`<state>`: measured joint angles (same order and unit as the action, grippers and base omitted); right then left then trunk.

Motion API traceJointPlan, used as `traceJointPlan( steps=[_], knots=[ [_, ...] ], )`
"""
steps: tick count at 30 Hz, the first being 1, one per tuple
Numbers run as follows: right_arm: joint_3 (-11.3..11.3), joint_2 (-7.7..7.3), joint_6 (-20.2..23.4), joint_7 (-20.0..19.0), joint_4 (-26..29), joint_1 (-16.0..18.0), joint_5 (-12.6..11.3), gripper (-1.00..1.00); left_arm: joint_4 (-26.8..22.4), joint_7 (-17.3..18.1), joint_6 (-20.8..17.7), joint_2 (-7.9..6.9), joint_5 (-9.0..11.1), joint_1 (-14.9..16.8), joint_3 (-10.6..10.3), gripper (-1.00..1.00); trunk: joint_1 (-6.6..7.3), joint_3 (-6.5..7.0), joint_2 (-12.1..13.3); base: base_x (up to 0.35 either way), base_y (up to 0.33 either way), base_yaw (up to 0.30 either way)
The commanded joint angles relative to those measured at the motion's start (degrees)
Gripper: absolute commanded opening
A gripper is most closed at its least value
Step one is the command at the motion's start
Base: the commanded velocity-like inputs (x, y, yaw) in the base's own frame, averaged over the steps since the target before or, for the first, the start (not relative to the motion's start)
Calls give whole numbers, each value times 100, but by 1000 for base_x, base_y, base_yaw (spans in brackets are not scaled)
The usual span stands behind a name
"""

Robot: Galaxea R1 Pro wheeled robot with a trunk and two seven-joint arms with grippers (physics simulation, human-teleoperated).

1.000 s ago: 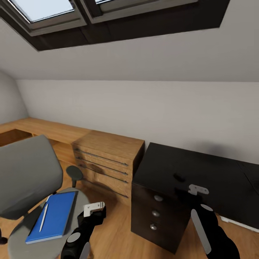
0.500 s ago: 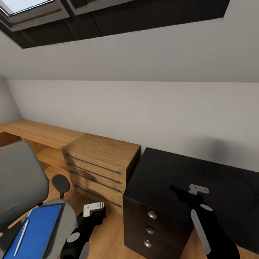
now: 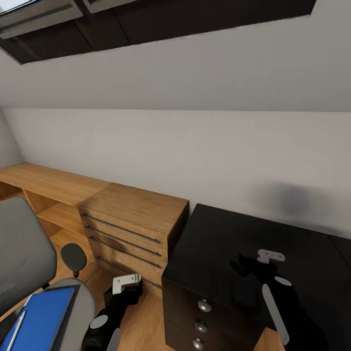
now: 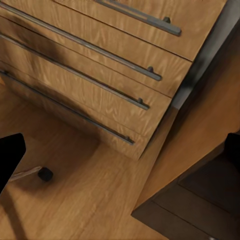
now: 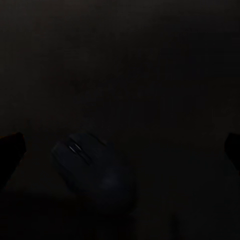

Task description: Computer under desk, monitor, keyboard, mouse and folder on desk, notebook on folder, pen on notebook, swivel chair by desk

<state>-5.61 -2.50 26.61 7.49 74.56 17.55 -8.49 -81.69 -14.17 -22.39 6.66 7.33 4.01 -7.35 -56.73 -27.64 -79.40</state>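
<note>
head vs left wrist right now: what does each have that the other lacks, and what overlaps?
Head, not left wrist: the grey padded swivel chair with the flat bright blue folder and slim white pen on its seat, the glossy black desk top, the left gripper, the right gripper.
Left wrist, not head: a black chair castor on the floor.
Both: the light wooden dresser with long bar handles, and the wood plank floor.
</note>
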Motion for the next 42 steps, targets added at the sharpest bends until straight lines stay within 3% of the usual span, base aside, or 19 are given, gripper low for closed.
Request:
traceJointPlan(
  steps=[1,16,18,19,22,23,24,34,42],
  knots=[
    [7,-43,15,-81,-16,3,-57,100,-15,-51,-20,-3,63,4,-8,100,0,-6,-4,13,-5,0],
    [24,-761,-443,-1678,-406,3,-43,100,-65,-51,-20,-163,83,4,5,100,0,-6,-4,2,-1,0],
    [24,-826,-462,-1847,-481,3,-16,100,-65,-51,-20,-167,84,4,5,100,0,-6,-4,0,0,0],
    [21,-880,-488,-1978,-639,3,134,100,-66,-51,-20,-170,84,4,5,100,0,-6,-4,0,0,0],
    [36,-894,-638,-2044,-771,3,340,100,-66,-51,-20,-172,84,4,5,100,0,-6,-4,0,0,0],
    [212,-893,-771,-2176,-931,3,579,100,-67,-51,-20,-173,85,4,5,100,0,-6,-4,0,0,0],
    [264,-893,-787,-2196,-966,3,613,100,-69,-51,-20,-173,85,4,5,100,0,-6,-4,7,5,0],
    [388,-886,-891,-2251,-1054,3,674,100,-143,-51,-27,-173,85,4,7,100,0,-6,-4,102,56,0],
    [635,-884,-1017,-2252,-1164,3,681,100,-145,-51,-29,-173,85,4,7,100,0,-6,-4,7,4,0]
  ],
)
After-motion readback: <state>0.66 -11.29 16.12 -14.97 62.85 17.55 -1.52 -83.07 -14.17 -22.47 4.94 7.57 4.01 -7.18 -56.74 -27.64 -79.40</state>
